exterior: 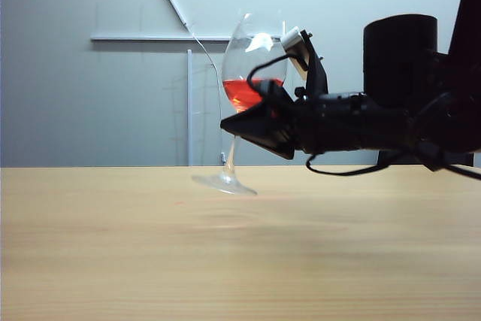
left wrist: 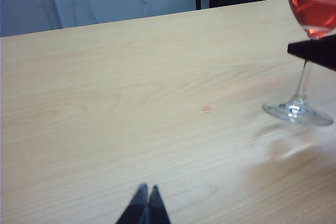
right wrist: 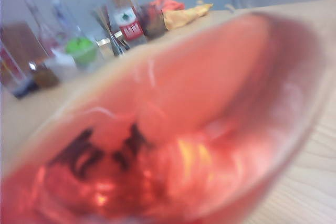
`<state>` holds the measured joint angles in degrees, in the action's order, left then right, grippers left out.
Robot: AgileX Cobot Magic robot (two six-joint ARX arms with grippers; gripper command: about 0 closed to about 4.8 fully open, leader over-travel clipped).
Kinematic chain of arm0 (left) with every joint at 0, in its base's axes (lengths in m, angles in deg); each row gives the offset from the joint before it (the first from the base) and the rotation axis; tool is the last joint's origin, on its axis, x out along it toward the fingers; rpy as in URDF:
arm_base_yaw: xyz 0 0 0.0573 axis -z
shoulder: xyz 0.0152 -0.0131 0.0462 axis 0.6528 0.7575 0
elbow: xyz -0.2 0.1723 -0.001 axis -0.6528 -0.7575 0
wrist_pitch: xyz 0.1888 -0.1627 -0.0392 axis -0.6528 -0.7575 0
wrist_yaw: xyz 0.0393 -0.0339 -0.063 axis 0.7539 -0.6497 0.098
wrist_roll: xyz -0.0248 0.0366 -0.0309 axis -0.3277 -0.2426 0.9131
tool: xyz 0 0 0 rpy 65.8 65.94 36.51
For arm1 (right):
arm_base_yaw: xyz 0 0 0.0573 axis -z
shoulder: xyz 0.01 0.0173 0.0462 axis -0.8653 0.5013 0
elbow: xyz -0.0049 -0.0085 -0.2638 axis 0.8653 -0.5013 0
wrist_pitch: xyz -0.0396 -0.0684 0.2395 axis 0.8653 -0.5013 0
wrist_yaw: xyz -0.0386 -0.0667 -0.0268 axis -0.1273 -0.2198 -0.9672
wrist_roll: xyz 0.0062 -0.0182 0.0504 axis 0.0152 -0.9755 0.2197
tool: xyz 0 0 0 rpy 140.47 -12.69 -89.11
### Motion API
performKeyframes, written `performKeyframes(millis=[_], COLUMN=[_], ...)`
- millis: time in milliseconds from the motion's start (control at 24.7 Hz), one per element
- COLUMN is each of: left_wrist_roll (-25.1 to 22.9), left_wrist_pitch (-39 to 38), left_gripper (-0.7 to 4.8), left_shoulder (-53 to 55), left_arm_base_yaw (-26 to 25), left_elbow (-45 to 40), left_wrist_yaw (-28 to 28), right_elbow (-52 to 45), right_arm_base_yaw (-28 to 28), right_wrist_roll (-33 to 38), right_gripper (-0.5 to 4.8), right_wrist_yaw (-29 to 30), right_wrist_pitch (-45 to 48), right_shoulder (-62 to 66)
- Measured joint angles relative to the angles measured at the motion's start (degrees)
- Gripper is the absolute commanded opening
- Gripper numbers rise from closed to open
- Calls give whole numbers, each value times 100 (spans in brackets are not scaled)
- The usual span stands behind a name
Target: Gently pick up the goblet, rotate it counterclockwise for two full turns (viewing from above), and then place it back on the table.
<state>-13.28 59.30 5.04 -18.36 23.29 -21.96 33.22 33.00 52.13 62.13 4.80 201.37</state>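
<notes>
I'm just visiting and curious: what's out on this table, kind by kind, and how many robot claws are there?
Wine glasses with red drink: 1, the goblet, tilted, in the right gripper.
Small reddish spots on the table: 1, the spot.
Robot claws: 2, right gripper and shut left gripper.
Total: 4.

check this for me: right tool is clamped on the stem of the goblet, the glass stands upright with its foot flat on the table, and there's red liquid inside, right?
Not quite. The goblet is tilted, its foot lifted at one edge off the table, as the exterior view shows. The rest holds: the right tool is clamped on the stem, with red liquid inside.
</notes>
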Motion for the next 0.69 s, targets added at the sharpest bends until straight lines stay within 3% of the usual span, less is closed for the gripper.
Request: performKeyframes(millis=[81, 243, 405, 689], left_wrist_roll=[0, 0, 0, 0], left_wrist_pitch=[-2, 0, 11, 2], left_gripper=[-5, -5, -5, -5], left_shoulder=[-48, -258, -356, -358], left_arm_base_yaw=[0, 0, 0, 0], left_elbow=[0, 0, 2, 2], left_wrist_yaw=[0, 0, 0, 0], right_elbow=[79, 103, 107, 114], right_arm_base_yaw=[2, 0, 0, 0], right_wrist_roll=[568, 925, 531, 341], right_gripper=[-5, -5, -5, -5], right_wrist_yaw=[-4, -83, -339, -446], right_wrist_pitch=[-22, -612, -1825, -2675], right_shoulder=[-59, -542, -1259, -1565])
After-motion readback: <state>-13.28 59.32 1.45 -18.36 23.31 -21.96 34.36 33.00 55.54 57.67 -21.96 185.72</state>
